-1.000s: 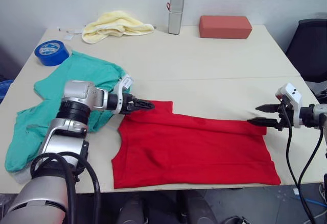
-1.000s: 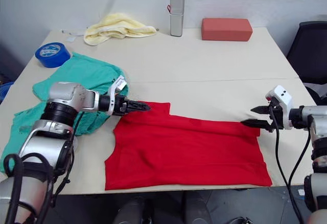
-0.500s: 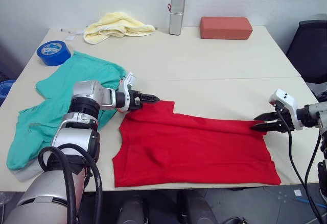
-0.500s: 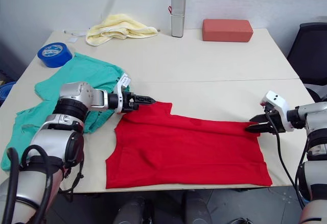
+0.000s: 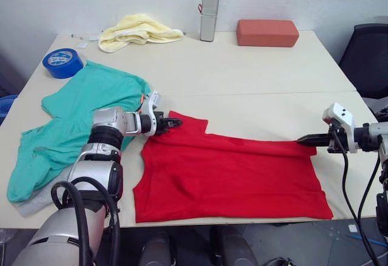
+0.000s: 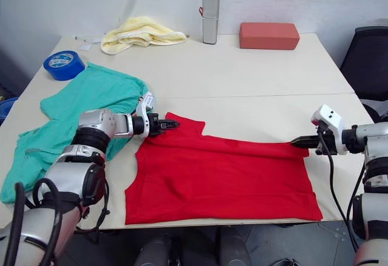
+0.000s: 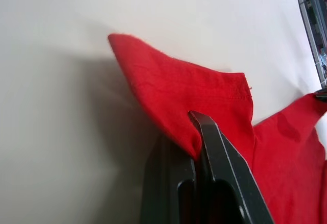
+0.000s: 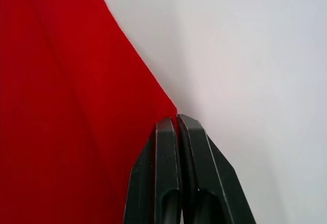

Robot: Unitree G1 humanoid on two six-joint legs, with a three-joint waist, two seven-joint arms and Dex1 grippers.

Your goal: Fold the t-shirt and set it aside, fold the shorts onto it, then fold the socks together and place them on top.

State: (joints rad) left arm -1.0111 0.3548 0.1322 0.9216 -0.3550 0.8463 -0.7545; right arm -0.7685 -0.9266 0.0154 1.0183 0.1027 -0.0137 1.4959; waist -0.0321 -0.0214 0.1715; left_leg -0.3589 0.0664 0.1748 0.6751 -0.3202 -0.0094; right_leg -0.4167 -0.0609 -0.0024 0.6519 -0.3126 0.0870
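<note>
The red t-shirt (image 5: 230,175) lies flat along the table's front edge. My left gripper (image 5: 174,122) is shut on the shirt's far left corner, and the left wrist view shows that red corner (image 7: 179,96) pinched between the black fingers and raised a little. At the far right corner, my right gripper (image 5: 301,137) is shut on the shirt's edge (image 8: 153,89) low over the table. The teal shorts (image 5: 79,102) lie spread out left of the shirt. A light grey sock (image 5: 33,200) peeks out from under their near end.
At the back of the table (image 5: 254,72) lie a pale yellow towel (image 5: 136,28), a tall silver container (image 5: 209,9) and a red-brown block (image 5: 267,33). A blue tape roll (image 5: 62,62) sits at the far left. A black chair (image 5: 368,54) stands to the right.
Both grippers have gone from open to shut on the t-shirt's far corners. The left corner now stands slightly raised.
</note>
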